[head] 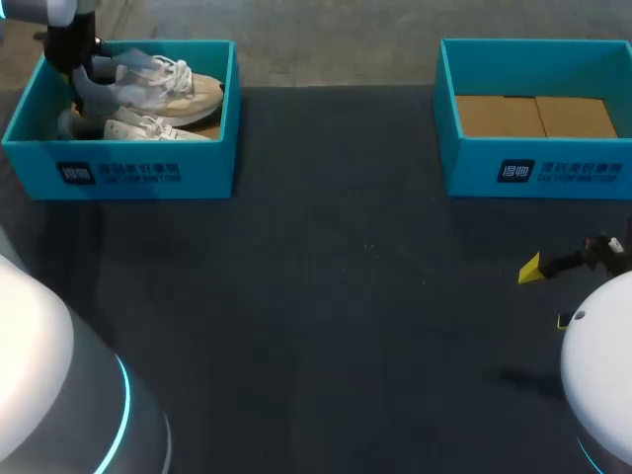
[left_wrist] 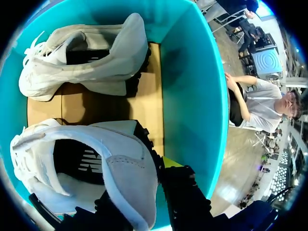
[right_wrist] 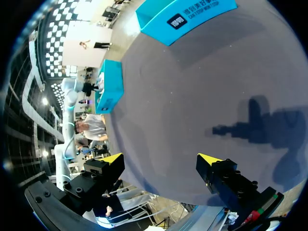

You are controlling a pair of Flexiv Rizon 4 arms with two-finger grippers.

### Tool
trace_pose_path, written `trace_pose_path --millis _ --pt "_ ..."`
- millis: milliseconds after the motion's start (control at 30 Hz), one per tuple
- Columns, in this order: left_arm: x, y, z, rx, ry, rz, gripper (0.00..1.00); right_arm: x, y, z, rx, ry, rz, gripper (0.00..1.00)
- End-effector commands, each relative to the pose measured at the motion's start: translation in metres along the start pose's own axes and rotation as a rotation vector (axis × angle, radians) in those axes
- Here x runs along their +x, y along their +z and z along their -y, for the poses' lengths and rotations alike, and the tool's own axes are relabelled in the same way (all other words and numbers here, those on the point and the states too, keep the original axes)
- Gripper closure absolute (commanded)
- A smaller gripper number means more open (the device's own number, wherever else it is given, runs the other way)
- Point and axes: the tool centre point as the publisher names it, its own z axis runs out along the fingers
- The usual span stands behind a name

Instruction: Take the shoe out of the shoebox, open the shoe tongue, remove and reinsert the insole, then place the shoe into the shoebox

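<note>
The teal shoebox (head: 148, 173) at the table's far left holds two white shoes. My left gripper (head: 81, 67) is down inside it at the heel end, shut on the heel of one shoe (head: 163, 87). The left wrist view shows that shoe (left_wrist: 96, 163) with its heel collar pinched between the fingers, one inside the opening and one outside with its yellow tip showing. The second shoe (left_wrist: 82, 57) lies ahead of it on the cardboard floor; the head view shows this second shoe (head: 148, 128) by the front wall. My right gripper (head: 546, 294) hovers open and empty over the table's right side, as does the right gripper (right_wrist: 161, 159) in its own view.
A second teal shoebox (head: 538, 168) stands at the far right with only cardboard on its floor. Dark tabletop (head: 336, 296) stretches between and in front of the two boxes.
</note>
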Motion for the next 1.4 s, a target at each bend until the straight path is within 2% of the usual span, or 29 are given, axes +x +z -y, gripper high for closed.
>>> trace_pose_path --millis 33,667,933,1000,1033,1200,1233,1367,1400 --pt "0.000 0.007 -0.007 0.014 0.002 -0.006 1.00 0.000 -0.007 0.011 -0.016 0.001 0.001 0.00" --pt "-0.002 0.029 -0.005 0.047 -0.006 0.001 1.00 0.000 -0.007 0.011 -0.016 0.001 0.001 0.00" --pt "-0.002 0.033 -0.003 0.053 -0.025 0.039 1.00 0.000 -0.007 0.011 -0.016 0.001 0.001 0.00" --pt "-0.002 0.033 -0.002 0.053 -0.026 0.040 0.97 0.000 -0.007 0.011 -0.016 0.001 0.001 0.00" --pt "-0.003 0.033 -0.002 0.050 -0.029 0.054 0.67 0.000 -0.007 0.011 -0.016 0.001 0.001 0.00" --pt "-0.002 0.030 0.000 0.041 -0.035 0.077 0.49 0.000 -0.007 0.011 -0.016 0.001 0.001 0.00" --pt "-0.002 0.029 0.000 0.040 -0.035 0.081 0.41 0.000 -0.007 0.011 -0.016 0.001 0.001 0.00" --pt "-0.001 0.023 0.001 0.032 -0.043 0.101 0.29 0.000 -0.007 0.011 -0.016 0.001 0.001 0.00" --pt "-0.001 0.022 0.001 0.031 -0.044 0.103 0.29 0.000 -0.007 0.011 -0.016 0.001 0.001 0.00"
